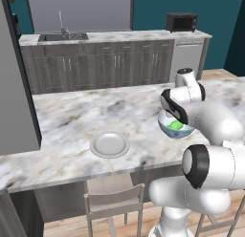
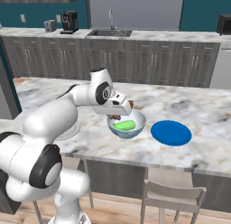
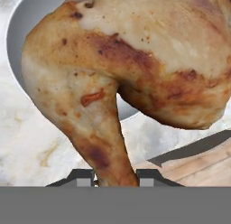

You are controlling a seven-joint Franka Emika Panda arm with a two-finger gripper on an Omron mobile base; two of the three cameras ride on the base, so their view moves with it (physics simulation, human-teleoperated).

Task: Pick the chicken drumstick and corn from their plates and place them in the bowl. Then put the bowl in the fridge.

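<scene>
My gripper [image 2: 124,111] is shut on the chicken drumstick [image 3: 126,78], holding its thin end between the fingertips [image 3: 83,178]. It hangs just above the bowl [image 2: 129,133], at the bowl's rear left rim. The corn [image 2: 124,125] lies inside the bowl [image 1: 165,129], light green, also seen as corn [image 1: 178,125] past my forearm. Beyond the meat in the hand view curves the bowl's pale inside [image 3: 18,42]. The blue plate [image 2: 171,133] lies bare just right of the bowl. The grey-white plate [image 1: 110,145] lies bare to the bowl's left. The fridge's grey side [image 1: 14,88] stands at the counter's left end.
The marble island counter [image 1: 72,116] carries the dishes near its front edge. Stools [image 1: 114,202] stand under that edge. Dark cabinets with a sink [image 2: 110,32], a coffee machine [image 2: 69,21] and a microwave [image 1: 181,22] line the back wall.
</scene>
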